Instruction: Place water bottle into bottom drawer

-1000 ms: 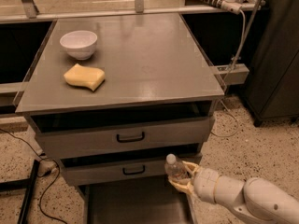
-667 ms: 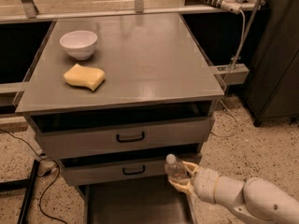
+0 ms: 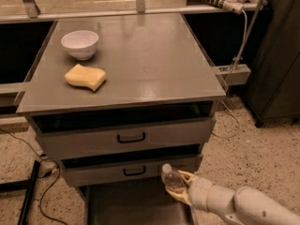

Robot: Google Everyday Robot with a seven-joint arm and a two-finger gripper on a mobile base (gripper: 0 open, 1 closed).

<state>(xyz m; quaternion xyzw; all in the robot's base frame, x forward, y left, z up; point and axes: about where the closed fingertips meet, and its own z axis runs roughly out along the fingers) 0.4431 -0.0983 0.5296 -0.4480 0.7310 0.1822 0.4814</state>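
Water bottle (image 3: 171,178) is at 6 o'clock in frame, upright with a slight tilt and the white cap on top. It sits in front of the right end of the middle drawer front (image 3: 131,170) and above the right side of the bottom drawer (image 3: 126,206). Can't tell whether its base touches the drawer floor.

Gripper (image 3: 176,186) comes in from 4 o'clock on a white arm (image 3: 234,204). Its tan fingers (image 3: 186,176) are clamped on the bottle's lower body, one above and one below.

Bottom drawer is pulled out: dark flat floor, with a grey side wall showing on the left.

The top drawer (image 3: 126,137) and the middle drawer each show a black handle, and both are pulled out a little.

On the cabinet top (image 3: 150,64), a white bowl (image 3: 80,43) is at 10 o'clock. A yellow sponge (image 3: 86,77) is near the bowl, at its 6 o'clock, not touching it.

Cables (image 3: 28,191) lie on the speckled floor at 8 o'clock.
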